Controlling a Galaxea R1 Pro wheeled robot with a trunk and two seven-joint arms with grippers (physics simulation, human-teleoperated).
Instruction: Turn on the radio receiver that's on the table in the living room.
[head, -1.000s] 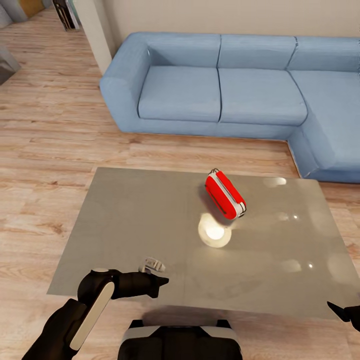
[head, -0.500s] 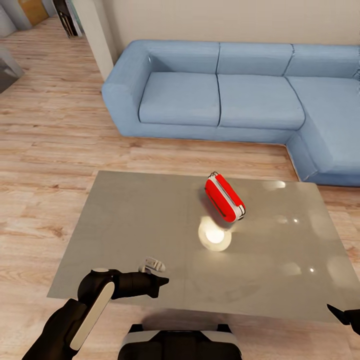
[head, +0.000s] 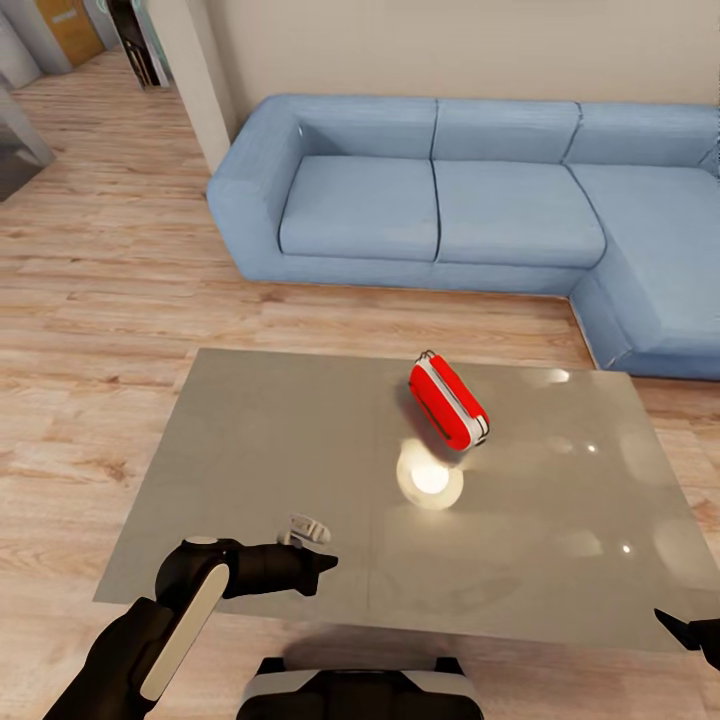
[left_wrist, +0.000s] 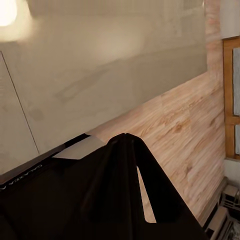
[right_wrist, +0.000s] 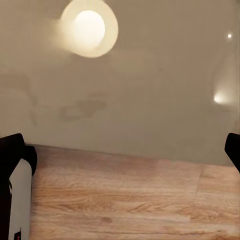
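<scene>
The red radio receiver (head: 447, 400), with white side trim, stands on the far middle of the glossy grey table (head: 260, 450), turned at an angle. Its dial side is hidden from me. My left gripper (head: 322, 563) hovers over the table's near left edge, well short of the radio. In the left wrist view its fingers (left_wrist: 125, 145) meet at the tips, shut on nothing. My right gripper (head: 682, 627) shows at the table's near right corner. In the right wrist view its fingers (right_wrist: 15, 150) stand far apart, open, over the table's edge.
A blue L-shaped sofa (head: 430, 200) runs behind the table and down its right side. Pale wood-plank floor (head: 100, 300) lies between them and to the left. A bright lamp reflection (head: 430, 478) glows on the table near the radio. A small pale shape (head: 305, 528) sits beside my left gripper.
The whole picture has slid down a little, so the camera has moved. The radio stays in place on the table and both arms hold their pose.
</scene>
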